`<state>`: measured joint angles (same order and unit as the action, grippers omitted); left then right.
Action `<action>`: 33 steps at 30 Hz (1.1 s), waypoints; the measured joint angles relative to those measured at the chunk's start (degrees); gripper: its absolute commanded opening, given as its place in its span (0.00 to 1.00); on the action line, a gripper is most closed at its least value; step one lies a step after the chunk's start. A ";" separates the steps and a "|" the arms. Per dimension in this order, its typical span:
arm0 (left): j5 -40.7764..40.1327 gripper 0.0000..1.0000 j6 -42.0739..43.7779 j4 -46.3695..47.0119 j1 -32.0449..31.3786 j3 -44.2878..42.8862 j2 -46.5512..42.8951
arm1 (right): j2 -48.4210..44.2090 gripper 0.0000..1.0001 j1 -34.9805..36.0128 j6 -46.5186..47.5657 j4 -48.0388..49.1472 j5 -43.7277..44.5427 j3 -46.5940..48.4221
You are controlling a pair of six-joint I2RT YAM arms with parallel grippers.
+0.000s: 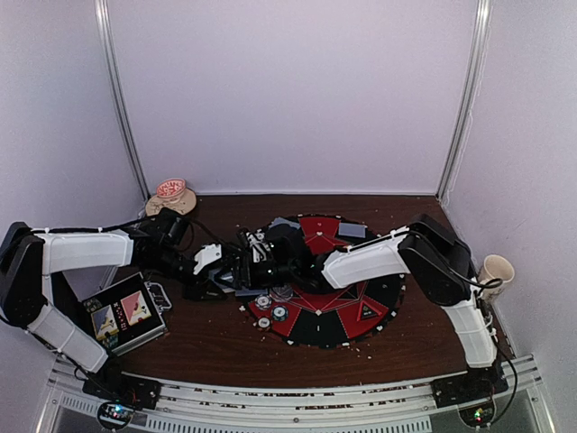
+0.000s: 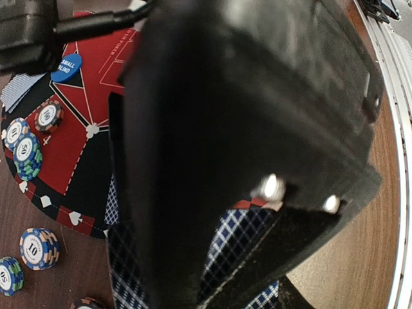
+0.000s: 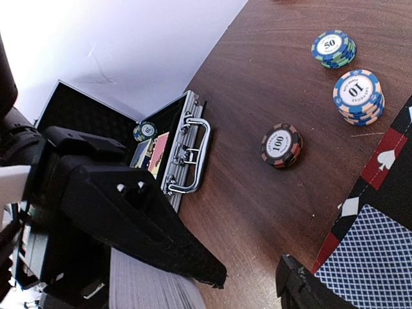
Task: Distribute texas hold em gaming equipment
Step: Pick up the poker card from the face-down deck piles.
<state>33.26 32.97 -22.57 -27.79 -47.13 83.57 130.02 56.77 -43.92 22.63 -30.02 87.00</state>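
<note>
Left claw (image 2: 206, 283) pinches deck (image 2: 235, 235); right claw (image 1: 275, 269) (can't tell how spread) might pull a clump off, biting too deep.

Black pincer (image 2: 209, 283) around checkered playing cards (image 2: 235, 235)

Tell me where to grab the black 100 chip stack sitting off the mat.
Pinch the 100 chip stack across its striped rim, fingers on opposite sides, coming straight down. It is a short round stack lying flat on the bare table, apart from the 10 chip stack and the mat, so its sides look free all round.
</note>
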 measured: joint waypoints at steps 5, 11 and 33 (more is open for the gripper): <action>-0.26 0.45 0.04 -0.33 0.00 0.02 0.00 | 0.07 0.55 0.15 0.13 -1.11 0.76 0.11; -0.66 0.45 0.04 -0.20 0.00 0.02 0.00 | -2.43 0.45 -0.07 0.20 -0.57 1.88 -2.73; 0.04 0.45 0.11 0.04 0.00 0.02 0.00 | -10.73 0.00 -1.53 -1.18 3.48 -0.92 -11.21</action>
<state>33.30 33.08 -22.52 -27.79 -47.11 83.57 119.28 55.24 -45.10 26.11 -30.94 75.79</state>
